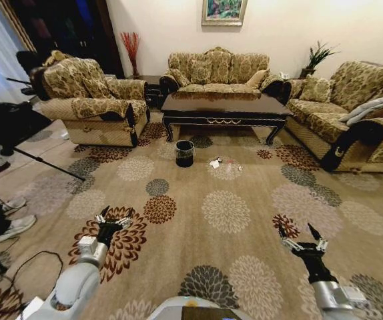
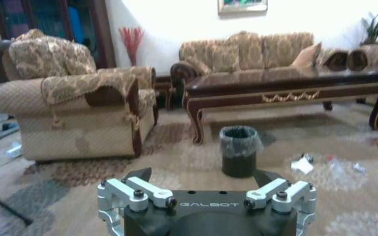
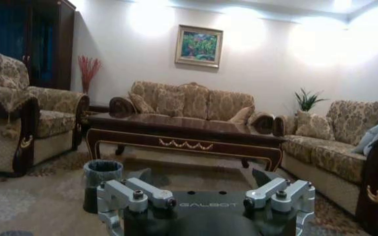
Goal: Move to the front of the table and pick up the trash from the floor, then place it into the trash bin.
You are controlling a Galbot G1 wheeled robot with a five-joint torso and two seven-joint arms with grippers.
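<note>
patterned sofas (image 1: 219,70) and an armchair (image 1: 91,100) ring the room beneath a framed painting (image 1: 224,11).

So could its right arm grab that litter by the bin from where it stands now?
Probably not yet. The right gripper hangs open close in front of the robot, while the trash lies well ahead beside the trash bin. Open carpet lies between, so nothing blocks the way.

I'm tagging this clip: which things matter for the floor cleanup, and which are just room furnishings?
For the job:
trash
trash bin
table
floor
left claw, open
right claw, open

Just there:
sofa
armchair
wall picture
</note>
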